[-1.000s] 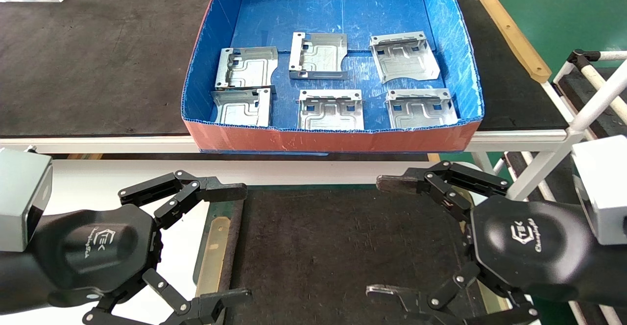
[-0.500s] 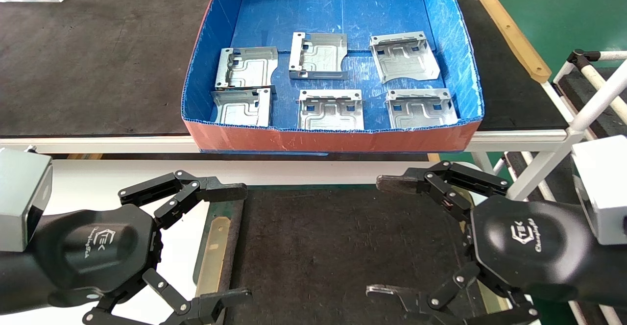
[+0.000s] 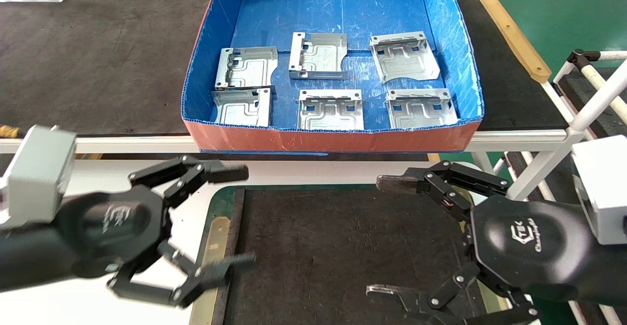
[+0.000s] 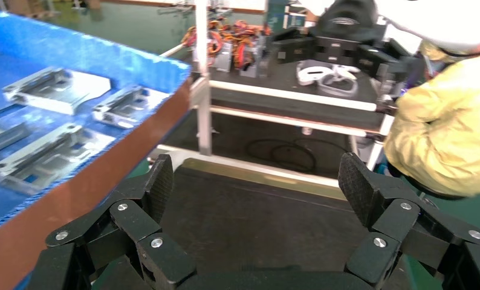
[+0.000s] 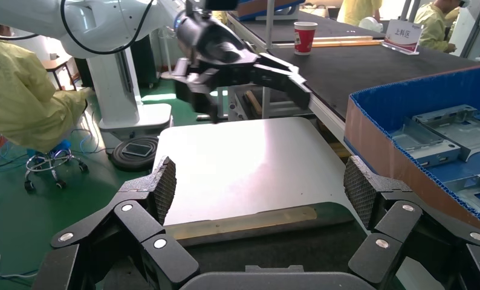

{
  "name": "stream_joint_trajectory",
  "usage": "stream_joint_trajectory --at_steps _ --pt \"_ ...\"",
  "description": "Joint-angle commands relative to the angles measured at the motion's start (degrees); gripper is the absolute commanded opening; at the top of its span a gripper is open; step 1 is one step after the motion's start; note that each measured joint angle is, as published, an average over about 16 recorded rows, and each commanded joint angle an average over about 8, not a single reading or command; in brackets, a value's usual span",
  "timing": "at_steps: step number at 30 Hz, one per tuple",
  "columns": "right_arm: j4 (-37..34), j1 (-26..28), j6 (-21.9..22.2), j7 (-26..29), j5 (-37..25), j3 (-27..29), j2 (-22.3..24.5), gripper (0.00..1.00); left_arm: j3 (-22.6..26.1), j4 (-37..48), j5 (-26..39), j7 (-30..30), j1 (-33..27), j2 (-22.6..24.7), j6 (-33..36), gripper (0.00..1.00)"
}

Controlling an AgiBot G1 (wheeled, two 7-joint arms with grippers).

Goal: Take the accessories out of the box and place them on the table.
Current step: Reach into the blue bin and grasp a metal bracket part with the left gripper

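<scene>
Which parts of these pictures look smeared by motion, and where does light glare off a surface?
Head view: the left gripper and its arm are smeared, while the right gripper, the box and the accessories stay crisp. Right wrist view: a bright sheen lies across the white table top. Left wrist view: the near accessories look softly streaked.

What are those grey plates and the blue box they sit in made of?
The plates look like stamped sheet metal: dull silver sheen, pressed ridges, square cut-outs, a bent edge. The box looks like corrugated plastic: fluted cells show along its cut rim, scuffed blue inside, reddish-orange outside.
</scene>
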Motion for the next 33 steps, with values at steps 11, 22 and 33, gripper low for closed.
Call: stream_joint_trajectory --at_steps 11,22,33 --pt "-0.01 0.01 0.00 -0.01 0.01 -0.02 0.01 1.00 3.19 0.96 7.76 -5.14 -6.01 5.97 -10.50 1.00" --pt "-0.01 0.01 0.01 -0.02 0.03 -0.04 0.01 1.00 6.38 6.21 16.07 -6.60 -12.65 12.60 -19.02 1.00" --pt "-0.01 0.02 0.02 -0.03 0.04 -0.06 0.02 1.00 9.61 16.58 23.22 -4.53 -19.28 19.84 -24.27 1.00"
